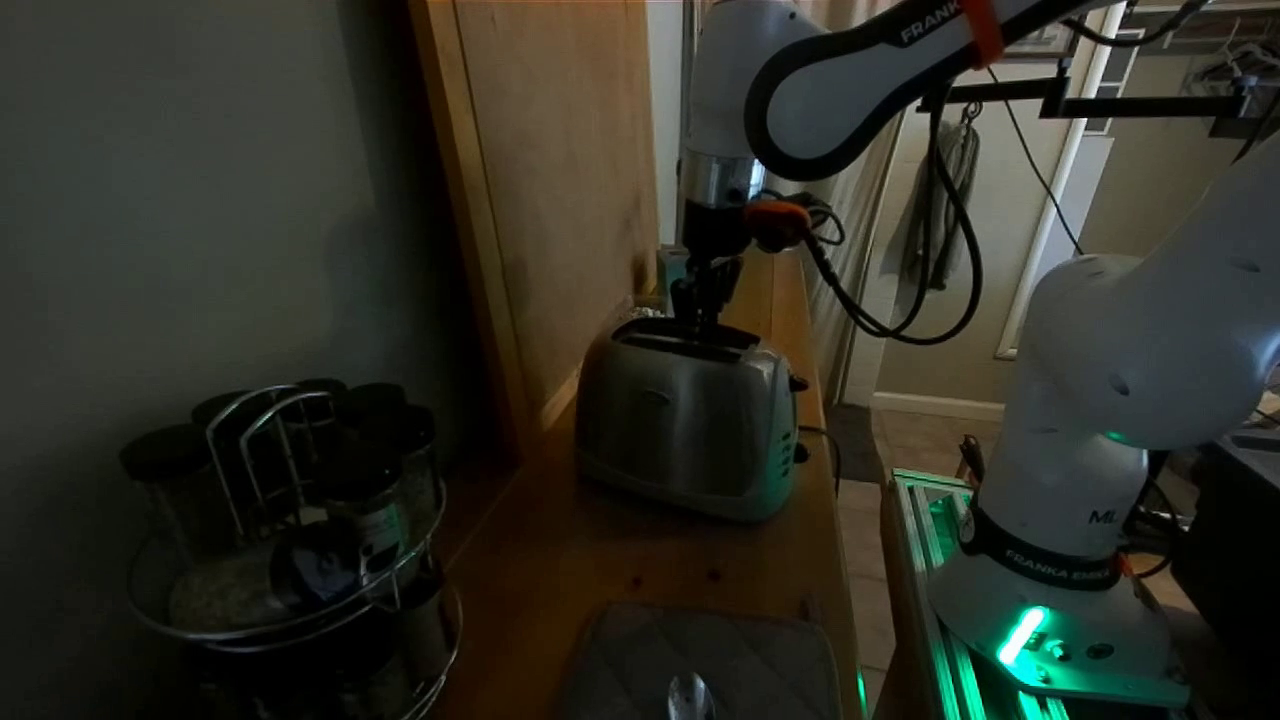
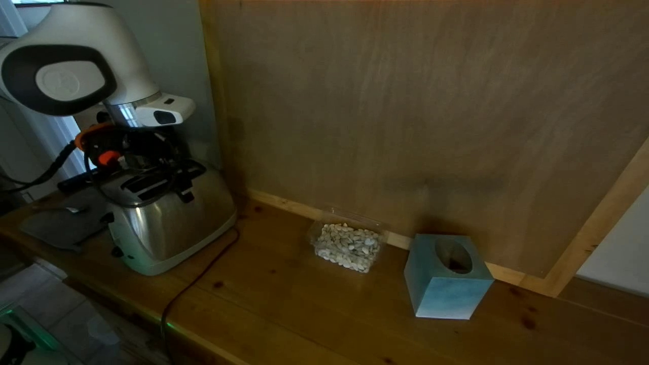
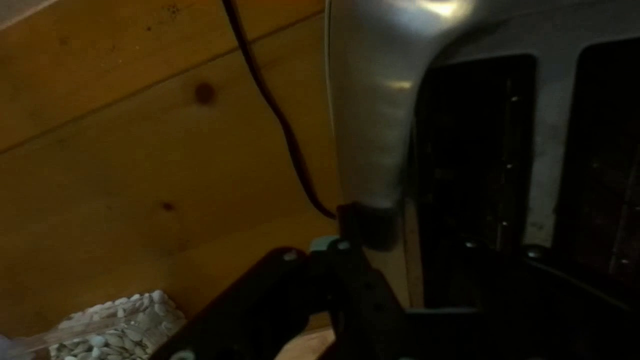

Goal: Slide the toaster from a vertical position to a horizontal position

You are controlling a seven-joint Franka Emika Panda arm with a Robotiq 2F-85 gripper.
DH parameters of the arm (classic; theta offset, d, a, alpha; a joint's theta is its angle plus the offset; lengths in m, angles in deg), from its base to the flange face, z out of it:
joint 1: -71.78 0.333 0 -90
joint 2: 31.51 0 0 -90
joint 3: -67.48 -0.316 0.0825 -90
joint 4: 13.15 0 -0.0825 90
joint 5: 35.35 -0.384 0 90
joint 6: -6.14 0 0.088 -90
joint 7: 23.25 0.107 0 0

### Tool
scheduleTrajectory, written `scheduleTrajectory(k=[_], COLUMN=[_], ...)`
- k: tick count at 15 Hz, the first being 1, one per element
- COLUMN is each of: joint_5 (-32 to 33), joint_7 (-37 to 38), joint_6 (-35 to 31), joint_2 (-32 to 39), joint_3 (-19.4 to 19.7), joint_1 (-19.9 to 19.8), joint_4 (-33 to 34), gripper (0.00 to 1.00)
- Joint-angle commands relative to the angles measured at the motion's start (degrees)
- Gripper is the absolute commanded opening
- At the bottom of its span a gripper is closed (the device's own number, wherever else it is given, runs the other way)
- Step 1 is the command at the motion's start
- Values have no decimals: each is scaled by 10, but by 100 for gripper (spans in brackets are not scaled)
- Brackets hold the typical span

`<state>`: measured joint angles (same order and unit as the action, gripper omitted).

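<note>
The brushed silver toaster point(image 1: 660, 425) stands upright on the wooden counter in both exterior views point(image 2: 187, 223), its long side crossing the counter at an angle. Its controls face the counter's front edge. My gripper point(image 1: 702, 312) points down at the top of the toaster. In the wrist view, the fingers of my gripper point(image 3: 407, 232) straddle the toaster's side wall point(image 3: 375, 125). One finger is outside against or very near the metal. The other reaches toward a dark slot and is mostly lost in darkness. I cannot tell whether they press the wall.
A spice rack point(image 1: 290, 600) and a grey mat point(image 1: 700, 650) with a spoon point(image 1: 690, 697) lie on one side. A clear tub of white pebbles point(image 2: 349, 246) and a blue box point(image 2: 450, 289) stand on the other. A cord point(image 2: 203, 276) crosses the counter. A wooden panel point(image 2: 405, 101) backs it.
</note>
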<state>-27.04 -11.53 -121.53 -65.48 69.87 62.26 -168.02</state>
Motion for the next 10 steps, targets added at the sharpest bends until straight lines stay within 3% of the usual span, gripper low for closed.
scheduleTrajectory(k=[1,8,10], joint_5=[-1,-2,-2], joint_7=[80,188,165], joint_6=[8,49,41], joint_2=[-45,-81,-49], joint_3=[-17,-43,-35], joint_1=[-37,-79,-71], joint_4=[-15,-22,-25], gripper=[9,9,9])
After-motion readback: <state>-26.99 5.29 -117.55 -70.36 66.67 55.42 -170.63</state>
